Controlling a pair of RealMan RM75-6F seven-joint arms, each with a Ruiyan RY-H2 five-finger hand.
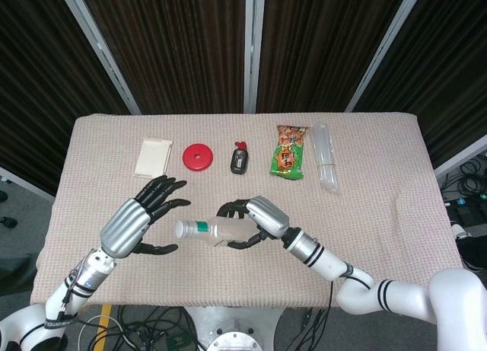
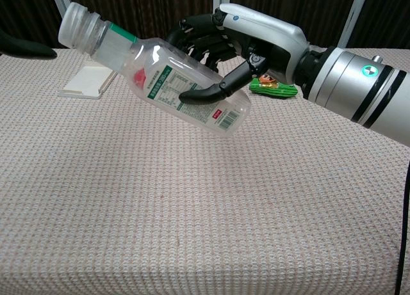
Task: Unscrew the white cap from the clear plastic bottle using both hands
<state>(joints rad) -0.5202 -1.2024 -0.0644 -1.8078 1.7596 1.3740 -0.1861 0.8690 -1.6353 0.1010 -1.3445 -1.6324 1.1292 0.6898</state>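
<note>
A table (image 1: 380,237) covered in a pale woven cloth fills the scene, with dark curtains behind its far edge. Over the near middle of it, the right hand (image 1: 255,220) grips the clear plastic bottle (image 1: 217,230) around its body, thumb across the label on the near side and the other fingers wrapped behind, so the bottle hangs clear of the cloth. In the chest view the bottle (image 2: 163,80) lies tilted, neck raised toward the left and base lower at the right; nothing can be seen inside it, and it carries a green band below the neck and a printed label. Its white cap (image 2: 77,23) is on the neck, pointing left. The left hand (image 1: 141,221) sits just left of the cap with its fingers spread wide, holding nothing and not touching the bottle; only a dark fingertip of it shows at the left edge of the chest view. Along the far side of the table, left to right, lie a white folded card (image 1: 153,156), a red disc (image 1: 198,156), a small black object (image 1: 240,159), a green snack packet (image 1: 289,152) with printed contents I cannot read, and a clear plastic sleeve (image 1: 325,157) whose contents cannot be made out.
</note>
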